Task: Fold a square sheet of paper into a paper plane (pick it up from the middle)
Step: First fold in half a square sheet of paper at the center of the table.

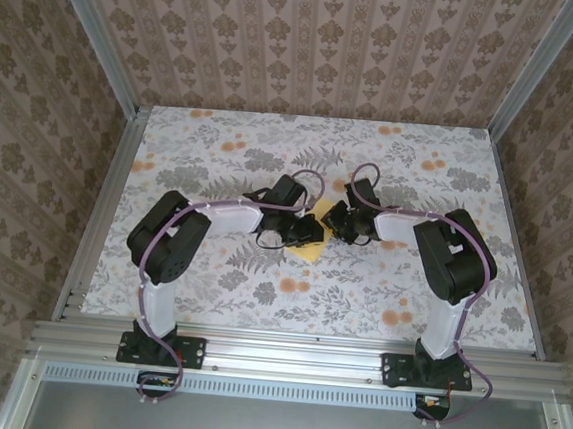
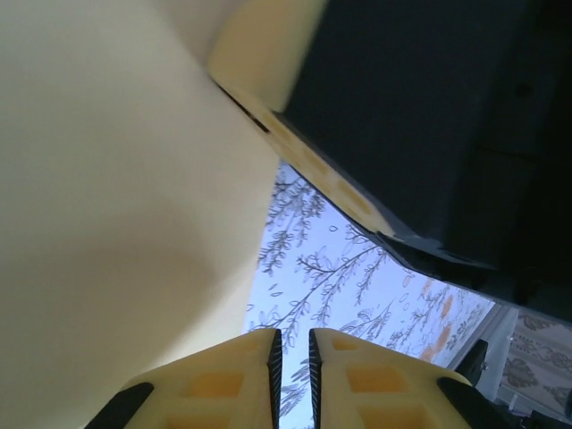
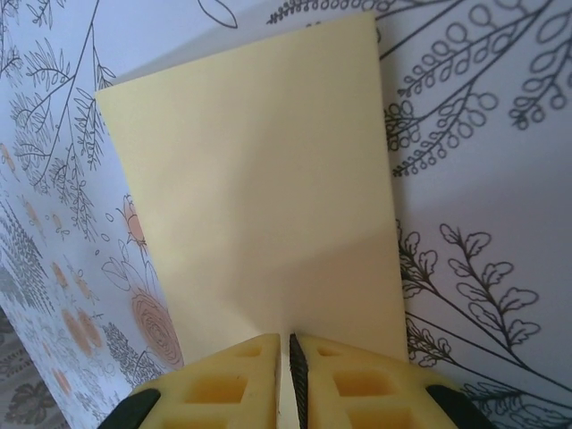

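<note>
Working the square sheet of paper (image 1: pixel 313 245) near the middle of the tabletop (image 1: pixel 430 297), a little toward the near edge, between the left arm (image 1: pixel 169 239) and the right arm (image 1: pixel 448 259)

Holding the right jaws over the sheet, not yet pinching it, the right fingers (image 3: pixel 223 384) open a sliver above the paper, with that side apparently raised off the floral surface, judging by the shadow beyond it

Holding the left jaws nearly closed just beside the sheet, nothing between the left fingers (image 2: pixel 223 380)

Judging this an early step: bringing one side up and over for the first centre fold, no pointed nose showing yet

Needing next a pinch on the sheet and a steady carry of the held side across to the opposite edge, matching the corners, then pressing along the bend with the left jaws to set the crease
</note>
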You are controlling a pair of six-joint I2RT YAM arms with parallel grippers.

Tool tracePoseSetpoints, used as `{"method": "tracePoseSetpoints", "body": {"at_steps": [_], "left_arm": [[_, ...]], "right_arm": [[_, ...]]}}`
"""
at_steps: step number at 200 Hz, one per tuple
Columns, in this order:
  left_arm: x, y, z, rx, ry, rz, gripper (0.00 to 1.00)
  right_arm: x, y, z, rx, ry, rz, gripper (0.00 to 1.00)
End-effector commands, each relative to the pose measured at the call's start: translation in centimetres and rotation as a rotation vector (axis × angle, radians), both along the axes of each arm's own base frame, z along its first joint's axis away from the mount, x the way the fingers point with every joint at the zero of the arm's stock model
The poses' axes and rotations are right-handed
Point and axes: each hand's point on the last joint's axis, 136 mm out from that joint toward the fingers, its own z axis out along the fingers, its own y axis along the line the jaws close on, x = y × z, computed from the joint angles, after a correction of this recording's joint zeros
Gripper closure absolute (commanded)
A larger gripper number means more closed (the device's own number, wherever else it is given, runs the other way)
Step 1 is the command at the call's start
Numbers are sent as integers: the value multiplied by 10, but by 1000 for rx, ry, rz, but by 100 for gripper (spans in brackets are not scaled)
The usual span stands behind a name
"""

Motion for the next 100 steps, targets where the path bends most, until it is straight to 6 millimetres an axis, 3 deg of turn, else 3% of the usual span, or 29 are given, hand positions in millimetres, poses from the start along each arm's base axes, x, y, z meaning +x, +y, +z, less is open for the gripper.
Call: {"method": "tracePoseSetpoints", "body": {"at_steps": [1,66,80,100], "left_arm": [[-6,-4,-17,17,57,7,82],[-25,23,-55,159,154,41,85],[-28,28,-60,185,163,43,86],[-32,36,-67,217,172,51,89]], "right_arm": [[-34,-26,-49,-104,168,-83,84],[-30,-29,-44,-112,141,-79,84],[-22,-24,-34,-96,91,-34,84],[-12,-7,-3,-33,-33,109,84]]}}
